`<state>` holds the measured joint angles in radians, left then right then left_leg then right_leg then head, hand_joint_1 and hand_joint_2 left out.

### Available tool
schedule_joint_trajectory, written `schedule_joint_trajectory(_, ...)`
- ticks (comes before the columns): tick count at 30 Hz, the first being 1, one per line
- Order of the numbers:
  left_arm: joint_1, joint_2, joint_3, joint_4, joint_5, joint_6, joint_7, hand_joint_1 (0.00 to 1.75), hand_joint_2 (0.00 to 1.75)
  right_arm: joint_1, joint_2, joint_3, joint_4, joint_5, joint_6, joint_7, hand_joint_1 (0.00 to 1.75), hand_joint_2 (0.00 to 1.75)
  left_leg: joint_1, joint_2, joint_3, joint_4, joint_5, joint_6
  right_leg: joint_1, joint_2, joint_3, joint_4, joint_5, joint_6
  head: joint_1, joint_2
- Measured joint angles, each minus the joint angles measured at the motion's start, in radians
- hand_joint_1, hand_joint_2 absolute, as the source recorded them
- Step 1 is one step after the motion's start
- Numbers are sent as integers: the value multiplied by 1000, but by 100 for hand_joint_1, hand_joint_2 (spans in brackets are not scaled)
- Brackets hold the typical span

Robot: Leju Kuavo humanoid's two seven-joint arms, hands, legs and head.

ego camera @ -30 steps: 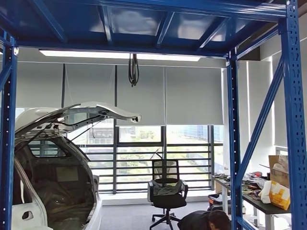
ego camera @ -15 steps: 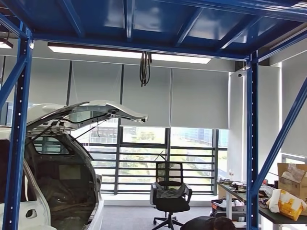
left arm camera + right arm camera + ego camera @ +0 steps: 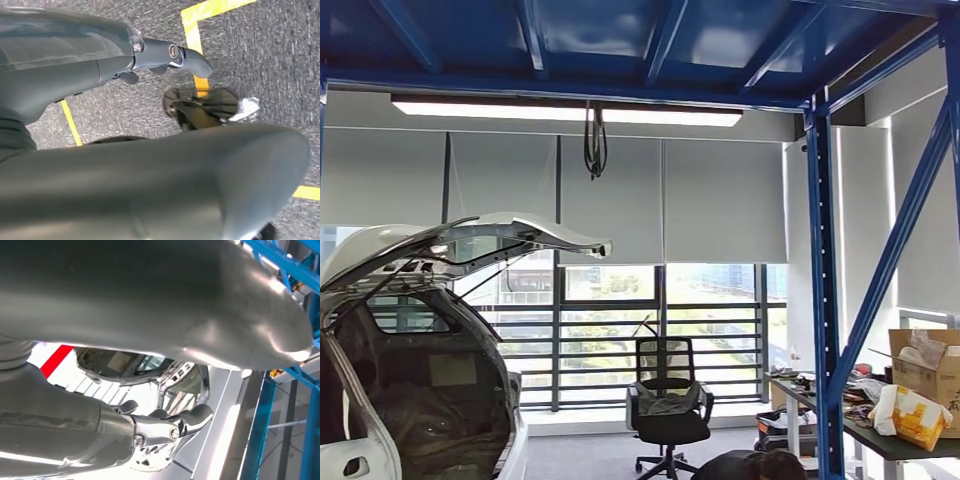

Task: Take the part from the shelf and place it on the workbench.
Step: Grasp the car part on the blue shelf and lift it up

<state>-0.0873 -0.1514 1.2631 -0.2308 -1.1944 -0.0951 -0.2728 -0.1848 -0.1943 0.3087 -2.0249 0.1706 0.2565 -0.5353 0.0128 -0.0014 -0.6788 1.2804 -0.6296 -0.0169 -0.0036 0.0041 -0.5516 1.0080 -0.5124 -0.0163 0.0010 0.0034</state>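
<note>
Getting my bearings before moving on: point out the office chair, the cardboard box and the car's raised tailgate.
office chair (image 3: pixel 666 400): head view, seat and backrest.
cardboard box (image 3: pixel 928 372): head view, front face.
raised tailgate (image 3: pixel 471 238): head view, white panel.

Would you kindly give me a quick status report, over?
Left hand, right hand: fingers apart, nothing plainly held. Part not identifiable. Person low ahead, beside blue shelf post and workbench.

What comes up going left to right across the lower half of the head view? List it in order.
White car with its raised tailgate → black office chair → blue shelf upright → yellow-and-white bag on the cluttered table → cardboard box.
</note>
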Motion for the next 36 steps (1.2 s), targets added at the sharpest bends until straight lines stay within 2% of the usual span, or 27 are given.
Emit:
schedule_joint_trajectory(1,1,0,0,0,0,0,0,0,0,0,0,2,0,2,-2,0,0,0,1,0,3,-36,38,0,0,1,11,0,-8,2,0,0)
schedule_joint_trajectory(2,2,0,0,0,0,1,0,0,0,0,1,3,0,5,-5,1,0,0,1,0,18,-98,88,1,0,2,23,0,-18,4,0,0)
schedule_joint_trajectory(3,2,0,0,0,-1,1,0,0,0,-1,2,5,0,8,-9,1,0,0,-1,0,33,-154,124,4,0,2,35,0,-26,8,0,0)
schedule_joint_trajectory(4,2,0,0,0,-2,1,0,0,0,-1,3,7,0,11,-13,1,0,0,-3,0,46,-198,143,9,1,2,43,0,-35,14,0,0)
schedule_joint_trajectory(5,3,0,0,0,-2,1,0,0,0,-2,5,8,0,14,-16,2,0,0,-6,0,52,-222,152,16,1,2,49,0,-42,21,0,0)
schedule_joint_trajectory(8,3,1,0,0,-3,2,0,0,0,-3,9,12,-2,21,-26,4,0,0,-8,0,65,-235,147,37,1,2,59,8,-51,38,0,0)
schedule_joint_trajectory(9,2,2,0,0,-3,2,-1,0,0,-5,10,14,-3,23,-29,4,0,0,-6,0,72,-239,144,43,0,1,55,26,-56,42,0,0)
schedule_joint_trajectory(11,0,3,0,0,-3,2,-2,0,0,-9,10,17,-4,26,-34,7,0,0,-2,-1,87,-246,138,51,-2,0,9,113,-87,50,0,0)
schedule_joint_trajectory(13,0,3,0,0,-3,2,-3,0,0,-11,11,20,-5,29,-39,10,0,0,-2,-1,96,-248,129,55,-4,0,-72,235,-132,57,0,0)
schedule_joint_trajectory(14,1,3,0,0,-3,2,-3,0,0,-10,12,21,-5,31,-41,12,0,0,-2,-1,102,-248,123,55,-5,0,-105,273,-139,59,0,0)
schedule_joint_trajectory(15,2,3,0,0,-4,2,-3,0,0,-10,13,23,-5,34,-43,14,0,0,-2,-2,110,-248,116,55,-5,0,-123,279,-126,59,0,0)
schedule_joint_trajectory(16,2,3,0,0,-5,2,-3,0,0,-11,14,25,-5,36,-46,16,0,0,-2,-3,121,-248,108,53,-5,0,-124,249,-92,58,0,0)
schedule_joint_trajectory(18,2,3,0,0,-7,2,-3,0,0,-16,17,29,-4,38,-51,21,0,0,-2,-4,145,-249,92,48,-3,-1,-94,131,0,51,0,0)
schedule_joint_trajectory(20,0,3,0,0,-8,2,-4,0,0,-21,18,32,-3,37,-54,27,0,0,-2,-4,158,-252,80,38,3,-4,-72,48,29,39,-1,1)
schedule_joint_trajectory(22,0,3,0,0,-9,2,-4,0,0,-23,19,35,-2,31,-55,32,0,0,-4,-3,166,-250,74,26,8,-4,-66,31,21,25,-1,1)
schedule_joint_trajectory(24,0,3,0,0,-9,2,-4,0,0,-24,22,36,-1,12,-51,35,0,0,-4,-3,172,-236,66,18,4,-3,-49,22,30,13,0,1)
schedule_joint_trajectory(25,-2,3,0,0,-9,2,-4,0,0,-25,24,36,0,-8,-43,40,0,0,-3,-3,161,-212,54,16,1,-4,-41,17,30,9,0,1)
schedule_joint_trajectory(26,-3,3,0,0,-9,2,-5,0,0,-26,27,36,2,-36,-31,46,0,0,-2,-3,138,-170,33,12,-1,-4,-35,13,29,6,0,0)
schedule_joint_trajectory(28,-4,3,0,0,-9,2,-5,0,0,-25,31,36,13,-88,-5,63,0,0,-1,-3,64,-54,-14,5,-1,-4,-32,11,24,1,0,0)
schedule_joint_trajectory(29,-3,3,0,0,-9,1,-5,0,0,-24,33,37,23,-107,6,72,0,0,-1,-3,30,-11,-25,3,-1,-3,-30,12,20,0,0,0)
schedule_joint_trajectory(30,-1,3,0,0,-9,1,-5,0,0,-23,34,37,34,-123,16,80,0,0,0,-3,9,4,-18,1,-1,-1,-27,12,16,0,0,0)
schedule_joint_trajectory(31,1,3,0,0,-7,1,-5,0,0,-22,33,37,47,-141,29,88,0,0,1,-3,4,-16,10,0,-1,1,-21,12,11,1,0,0)
schedule_joint_trajectory(33,2,3,2,0,2,1,-4,0,0,-17,23,37,67,-190,55,106,0,0,2,-3,33,-126,99,2,-1,2,-4,11,-1,7,0,0)
schedule_joint_trajectory(35,4,3,6,1,12,1,-4,0,0,-6,-2,34,79,-237,73,126,0,0,-1,-3,56,-214,141,9,0,1,7,14,-13,17,0,0)
schedule_joint_trajectory(36,5,3,8,1,16,1,-3,0,0,2,-18,30,83,-252,78,136,0,0,-3,-3,58,-227,141,14,1,1,8,14,-17,23,0,1)
